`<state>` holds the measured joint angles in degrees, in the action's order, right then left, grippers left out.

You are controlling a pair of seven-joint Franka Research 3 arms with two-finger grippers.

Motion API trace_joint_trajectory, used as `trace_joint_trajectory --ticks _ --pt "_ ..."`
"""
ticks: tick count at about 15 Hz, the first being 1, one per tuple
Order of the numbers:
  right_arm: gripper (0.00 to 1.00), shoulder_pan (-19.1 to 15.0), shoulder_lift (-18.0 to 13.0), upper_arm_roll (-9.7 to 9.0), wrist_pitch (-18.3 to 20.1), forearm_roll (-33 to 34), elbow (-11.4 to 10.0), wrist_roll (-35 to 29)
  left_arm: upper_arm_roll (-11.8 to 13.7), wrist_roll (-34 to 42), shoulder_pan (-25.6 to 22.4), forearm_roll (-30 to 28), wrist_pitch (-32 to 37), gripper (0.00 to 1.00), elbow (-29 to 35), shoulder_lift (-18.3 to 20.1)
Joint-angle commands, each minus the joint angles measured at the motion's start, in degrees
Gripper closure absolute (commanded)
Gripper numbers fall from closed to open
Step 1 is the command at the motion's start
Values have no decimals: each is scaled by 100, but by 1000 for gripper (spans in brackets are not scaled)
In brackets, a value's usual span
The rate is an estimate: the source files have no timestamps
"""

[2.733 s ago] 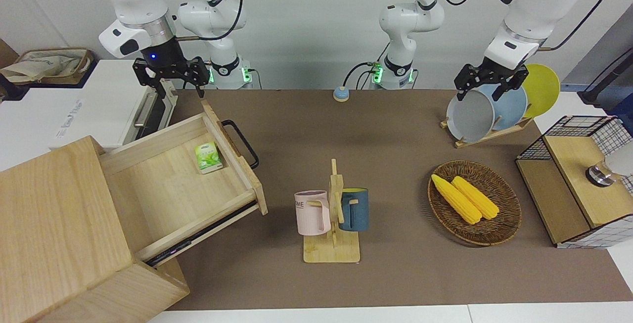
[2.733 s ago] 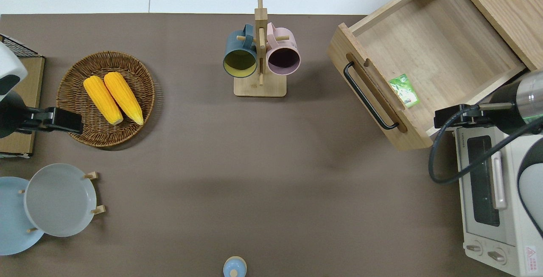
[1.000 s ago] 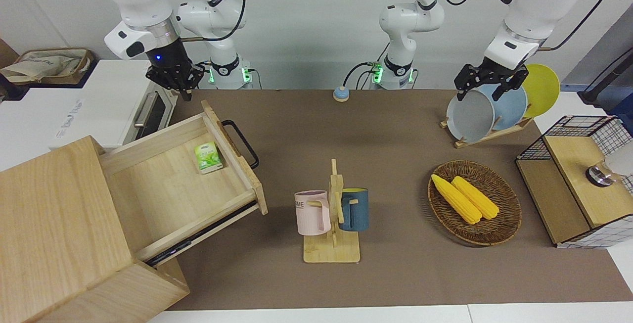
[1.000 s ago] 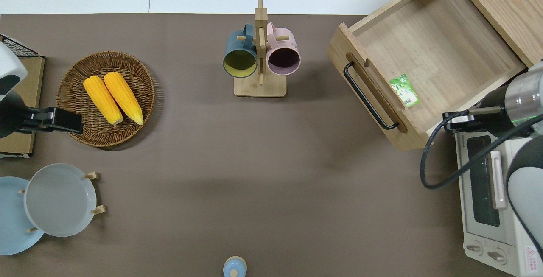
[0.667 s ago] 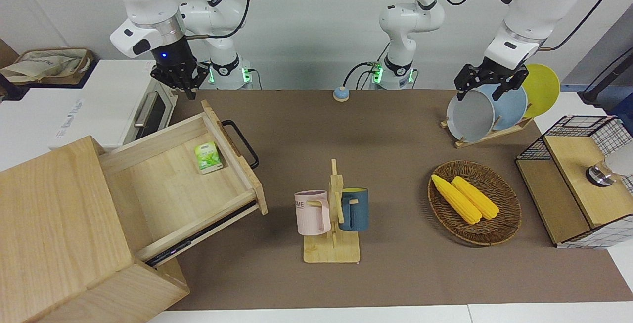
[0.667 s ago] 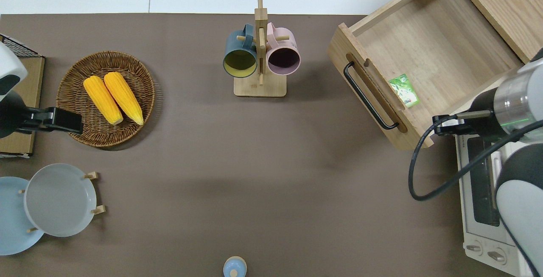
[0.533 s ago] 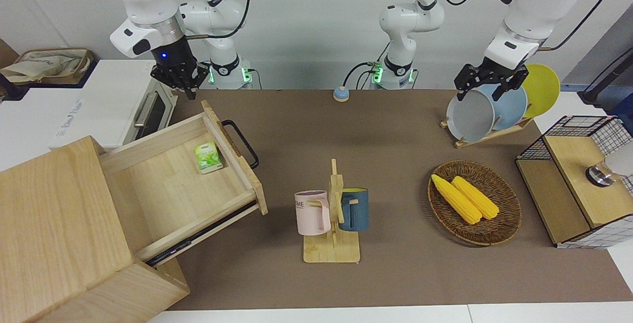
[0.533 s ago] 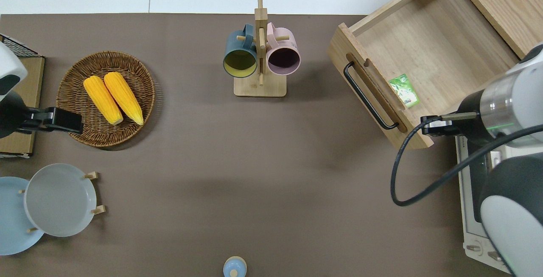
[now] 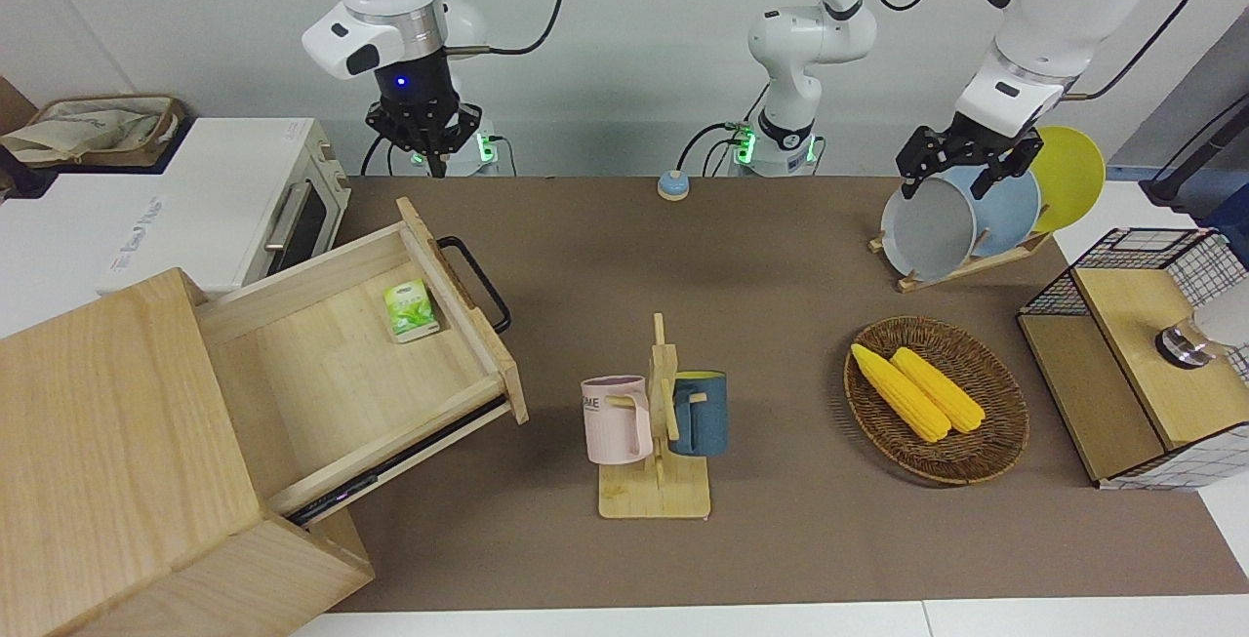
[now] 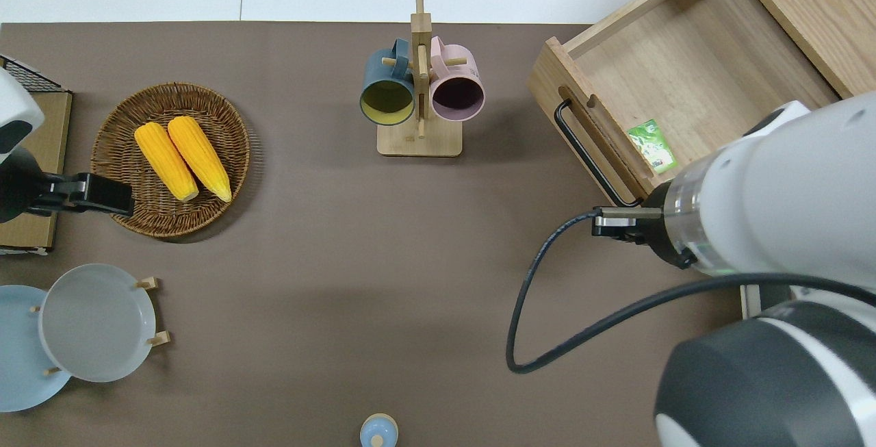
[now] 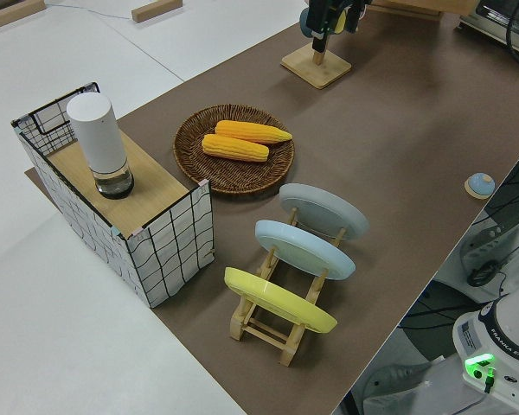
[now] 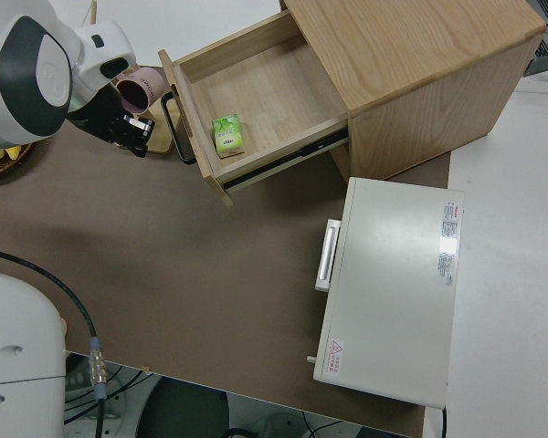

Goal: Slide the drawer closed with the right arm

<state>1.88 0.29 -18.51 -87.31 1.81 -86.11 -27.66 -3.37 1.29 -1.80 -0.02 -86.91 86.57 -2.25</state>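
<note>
Two closed fingers (image 9: 430, 161) of the right arm (image 9: 390, 3) hang apart from the drawer (image 9: 342, 364), pulled fully open at the table's (image 9: 781, 266) right-arm end, bare tabletop facing its handle (image 9: 475, 281).

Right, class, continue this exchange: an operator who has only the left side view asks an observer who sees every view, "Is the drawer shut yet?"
Observer: No. The drawer stands pulled well out of the cabinet.
Operator: Is anything in it?
Observer: A green packet lies flat inside, close to the front panel.
Operator: Where is the right gripper?
Observer: The right gripper hangs raised over the table in front of the drawer, clear of the black handle.
</note>
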Motion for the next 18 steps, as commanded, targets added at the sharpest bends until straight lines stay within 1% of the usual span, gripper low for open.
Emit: trace_joint_trajectory --ticks 1,2,4,6,8,12,13,14,16,17,18 --pt "1000 224 199 -135 -181 109 60 -949 -40 56 -31 98 113 7 -149 -65" --pt "1000 286 277 -126 -181 109 68 -1248 -40 56 -31 98 113 7 -149 -65" --pt "1000 365 392 -144 -373 48 60 -1933 -40 56 -31 98 113 7 -140 -65" --pt "1000 541 559 -144 -488 30 60 -2732 -40 56 -31 98 113 7 -149 -65" --pt "1000 673 735 -144 -559 47 60 -3340 -40 56 -31 98 113 7 -149 -65" --pt "1000 901 1112 -135 -839 83 59 -4175 -40 56 -31 98 113 7 -140 -65" --pt "1000 902 1191 -135 -910 91 51 -4334 -40 56 -31 98 113 7 -149 -65" --pt "1000 902 1297 -100 -971 117 42 -4449 -40 56 -31 98 113 7 -140 -65" --pt "1000 893 1508 -65 -972 398 33 -4546 -40 56 -31 98 113 7 -140 -65" --pt "1000 884 1587 -30 -972 434 33 -4573 -40 56 -31 98 113 7 -149 -65" --pt "1000 884 1631 49 -972 486 33 -4573 -40 56 -31 98 113 7 -149 -65"
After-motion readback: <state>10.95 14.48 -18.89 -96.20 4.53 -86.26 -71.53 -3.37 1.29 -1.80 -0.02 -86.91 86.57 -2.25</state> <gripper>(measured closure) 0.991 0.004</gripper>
